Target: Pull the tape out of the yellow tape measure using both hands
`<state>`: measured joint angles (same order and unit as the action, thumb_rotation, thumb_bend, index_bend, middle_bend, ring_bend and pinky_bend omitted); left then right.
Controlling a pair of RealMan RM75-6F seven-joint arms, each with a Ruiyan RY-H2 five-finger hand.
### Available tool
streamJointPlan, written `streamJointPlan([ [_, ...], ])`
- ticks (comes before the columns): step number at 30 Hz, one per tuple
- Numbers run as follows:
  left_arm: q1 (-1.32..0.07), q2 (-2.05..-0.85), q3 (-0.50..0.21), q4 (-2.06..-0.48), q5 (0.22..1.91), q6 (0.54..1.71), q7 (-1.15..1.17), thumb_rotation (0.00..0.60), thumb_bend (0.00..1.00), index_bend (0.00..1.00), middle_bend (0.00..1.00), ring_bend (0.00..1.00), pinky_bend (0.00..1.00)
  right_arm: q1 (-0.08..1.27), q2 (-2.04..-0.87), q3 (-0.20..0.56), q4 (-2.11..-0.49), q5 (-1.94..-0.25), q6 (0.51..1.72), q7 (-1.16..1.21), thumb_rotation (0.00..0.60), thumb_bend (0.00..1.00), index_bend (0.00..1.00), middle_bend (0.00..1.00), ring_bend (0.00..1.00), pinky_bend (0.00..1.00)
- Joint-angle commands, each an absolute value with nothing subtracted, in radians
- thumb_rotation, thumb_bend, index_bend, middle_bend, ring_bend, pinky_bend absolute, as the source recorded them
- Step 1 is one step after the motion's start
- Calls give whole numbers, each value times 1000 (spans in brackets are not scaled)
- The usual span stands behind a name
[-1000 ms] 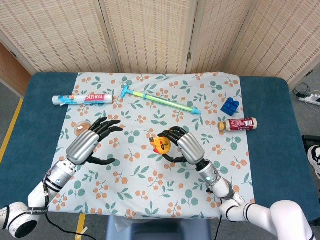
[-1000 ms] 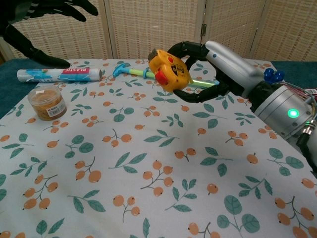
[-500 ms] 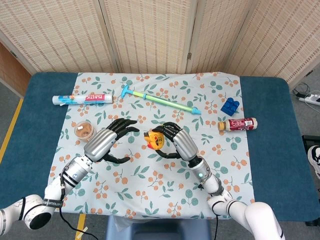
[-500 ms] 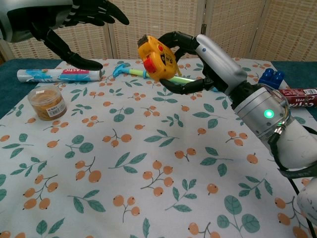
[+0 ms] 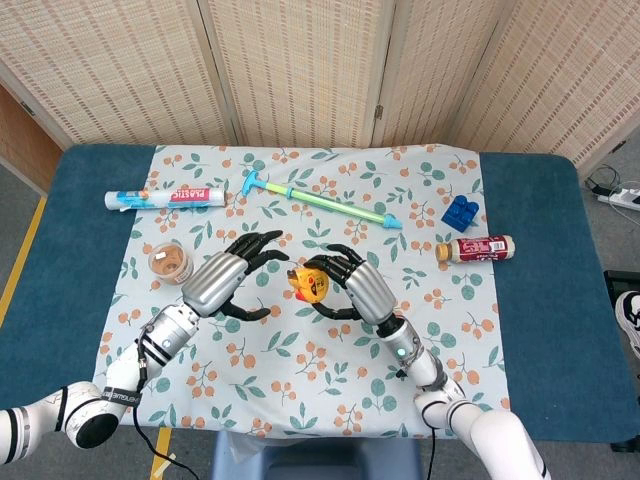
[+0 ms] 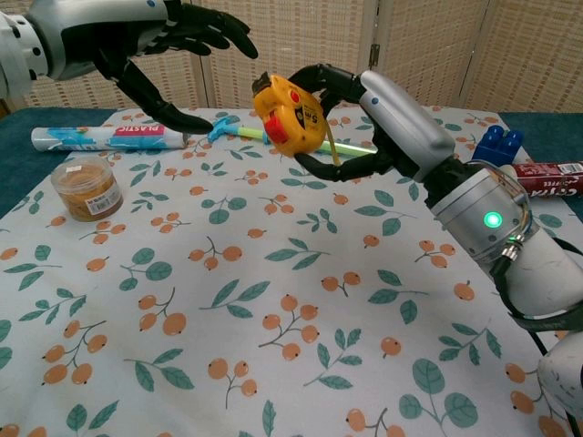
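Note:
My right hand [image 5: 358, 288] [image 6: 364, 114] grips the yellow tape measure [image 5: 309, 284] [image 6: 290, 114] and holds it up above the cloth, its red button facing left. A short yellow strap hangs under the case in the chest view. My left hand [image 5: 228, 280] [image 6: 146, 41] hovers just left of the tape measure, fingers spread and empty, its fingertips [image 5: 278, 254] a short gap from the case. No tape shows drawn out of the housing.
A small round jar [image 5: 169, 262] [image 6: 86, 188] sits left of my left hand. Further back lie a white tube [image 5: 165, 198] [image 6: 107, 137] and a green-blue rod [image 5: 320, 199]. At the right are a blue block [image 5: 460, 211] [image 6: 496, 141] and a brown bottle [image 5: 476, 248].
My left hand has moved right and closer to the tape measure. My right hand has carried the tape measure slightly left toward it.

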<state>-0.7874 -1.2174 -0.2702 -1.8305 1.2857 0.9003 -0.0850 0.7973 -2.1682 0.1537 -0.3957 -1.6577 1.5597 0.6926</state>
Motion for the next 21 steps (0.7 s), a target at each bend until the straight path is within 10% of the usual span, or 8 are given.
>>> streamJointPlan([
  [1, -794, -1219, -269, -1832, 1277, 897, -74, 600, 255, 255, 20, 0, 0, 798, -2173, 147, -384, -1655, 1566, 691, 600, 400, 598, 534, 403, 190],
  [21, -830, -1232, -251, -1828, 1238, 877, -36, 600, 255, 297, 14, 0, 0, 802, -2184, 105, -342, -1648, 1582, 673, 600, 399, 598, 534, 400, 181],
])
